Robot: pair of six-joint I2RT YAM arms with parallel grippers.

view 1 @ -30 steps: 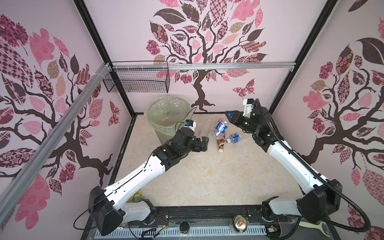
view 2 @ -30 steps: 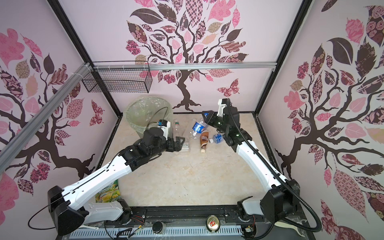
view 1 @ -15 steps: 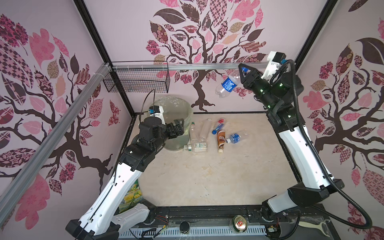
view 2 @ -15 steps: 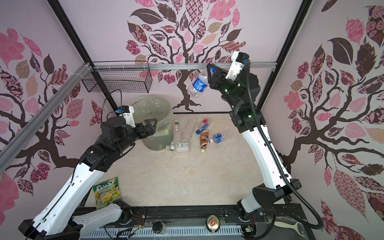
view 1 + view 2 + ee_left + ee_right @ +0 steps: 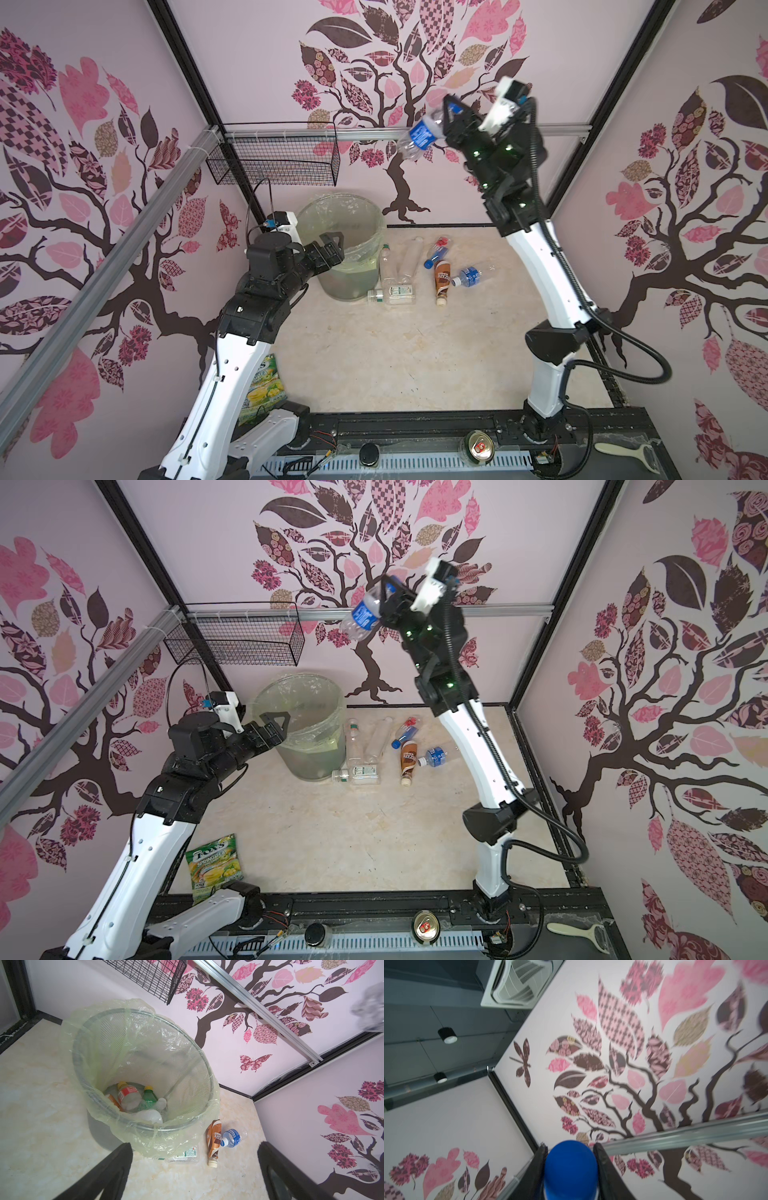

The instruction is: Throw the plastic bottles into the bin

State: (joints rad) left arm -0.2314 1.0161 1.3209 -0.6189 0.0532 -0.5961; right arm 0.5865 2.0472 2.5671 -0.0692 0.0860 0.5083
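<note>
My right gripper (image 5: 451, 110) (image 5: 388, 589) is raised high near the back wall, shut on the blue cap (image 5: 571, 1167) of a clear blue-labelled bottle (image 5: 419, 137) (image 5: 363, 615) that hangs tilted well above the floor. The bin (image 5: 328, 282) (image 5: 145, 1014) stands at the back left with several bottles (image 5: 128, 1095) inside. My left gripper (image 5: 332, 249) (image 5: 194, 1147) is open and empty at the bin's left rim. On the floor right of the bin lie several bottles: clear ones (image 5: 392, 266), a flat one (image 5: 395, 293), a brown one (image 5: 442, 276), a blue-labelled one (image 5: 471, 274).
A black wire basket (image 5: 274, 160) hangs on the back wall above the bin, under an aluminium rail (image 5: 374, 132). A green sweets bag (image 5: 262, 386) lies front left. A metal can (image 5: 478, 446) and a white peeler (image 5: 619, 451) rest on the front ledge.
My right arm has lifted the blue-labelled bottle from the floor to high up by the back wall. My left arm has drawn back from the bottles to the bin's left side.
</note>
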